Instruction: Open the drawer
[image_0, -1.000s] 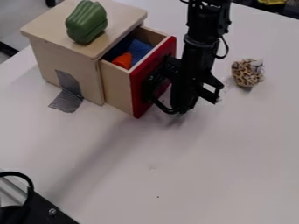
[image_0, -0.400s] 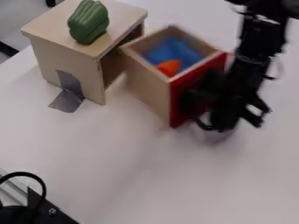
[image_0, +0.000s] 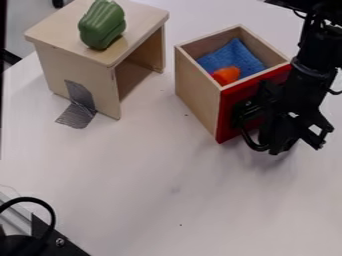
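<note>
The black gripper (image_0: 286, 135) hangs at the right, against the front of the drawer (image_0: 227, 114) at its black handle (image_0: 244, 111). The drawer, a wooden box with a red front, stands wholly outside the small wooden cabinet (image_0: 81, 77), with a gap of white table between them. The cabinet's drawer opening faces right, and its inside is bare. A blue cloth (image_0: 234, 56) and an orange object (image_0: 226, 75) lie in the drawer. Part of the red front is hidden behind the gripper and arm.
A green toy pepper (image_0: 101, 24) rests on the cabinet top. Grey tape (image_0: 78, 107) joins the cabinet's side to the white table (image_0: 143, 185). Black equipment with a cable (image_0: 41, 239) occupies the bottom left corner.
The gripper has moved right, and the drawer has come with it, from partly out to fully clear of the cabinet. The spotted object at the right is now behind the arm. The cabinet has stayed put.
</note>
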